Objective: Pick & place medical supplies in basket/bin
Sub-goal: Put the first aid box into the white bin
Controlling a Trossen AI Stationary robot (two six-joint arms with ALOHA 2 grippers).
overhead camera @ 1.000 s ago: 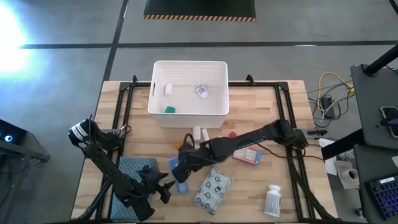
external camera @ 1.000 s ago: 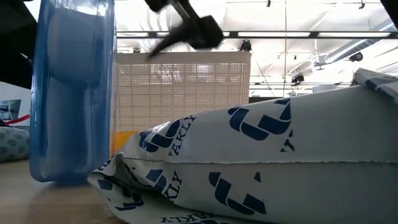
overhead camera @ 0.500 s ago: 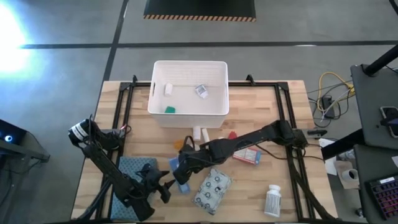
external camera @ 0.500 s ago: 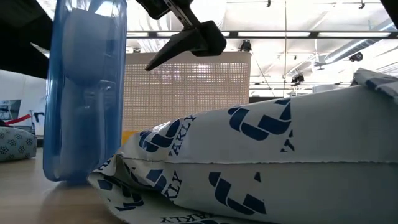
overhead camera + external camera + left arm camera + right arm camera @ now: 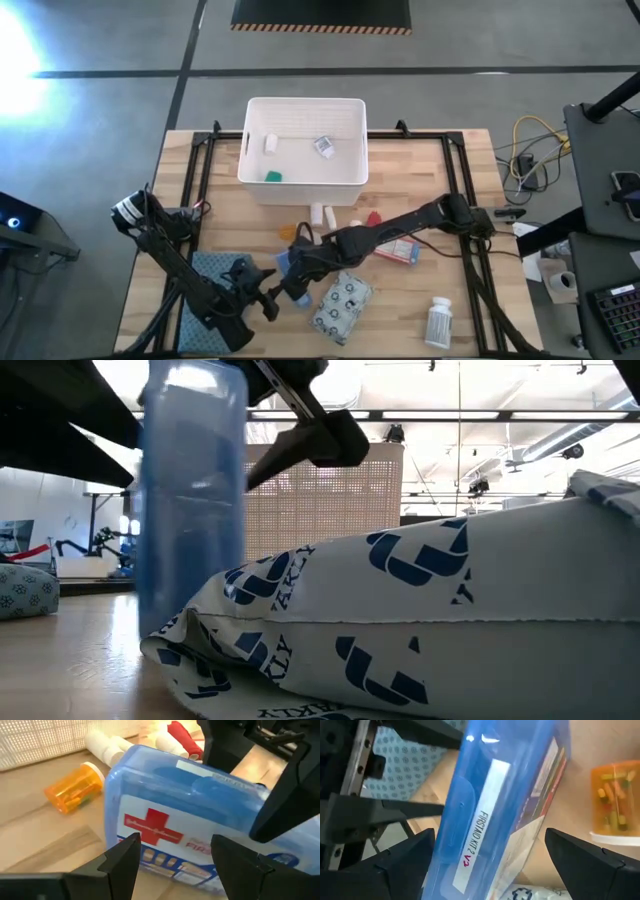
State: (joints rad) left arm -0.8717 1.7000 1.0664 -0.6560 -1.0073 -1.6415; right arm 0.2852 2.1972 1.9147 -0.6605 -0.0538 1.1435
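Note:
The blue first-aid pouch point(image 5: 170, 815) with a red cross stands on its narrow edge near the table's middle point(image 5: 285, 265). My right gripper point(image 5: 490, 832) reaches in from the right and straddles it, shut on it. My left gripper point(image 5: 172, 845) is open, level and close in front of the pouch's red-cross face, not touching it. The orange vial point(image 5: 75, 787), white tubes point(image 5: 105, 747) and red tube point(image 5: 182, 737) lie on the table beyond. The patterned packet point(image 5: 342, 300) lies beside the pouch. The white bin point(image 5: 303, 150) stands on the far side. My right gripper pinches the pouch across its thickness, one finger point(image 5: 285, 795) on the red-cross face and the other point(image 5: 227, 745) behind it, near one end point(image 5: 250, 805). The fingers come slanting down from the table's right. The pouch stays upright on edge; whether its lower edge touches the table I cannot tell.
A blue-grey patterned cloth point(image 5: 215, 272) lies under my left arm. A red-white box point(image 5: 400, 248) and a white bottle point(image 5: 438, 322) lie toward the right near corner. The bin holds a few small items point(image 5: 322, 146). Bare wood shows on the table's left and far right.
My right gripper has moved slightly toward the near edge. The upright pouch has shifted with it, sliding rightward across the low view and showing narrower there. My left gripper has crept a little toward the pouch.

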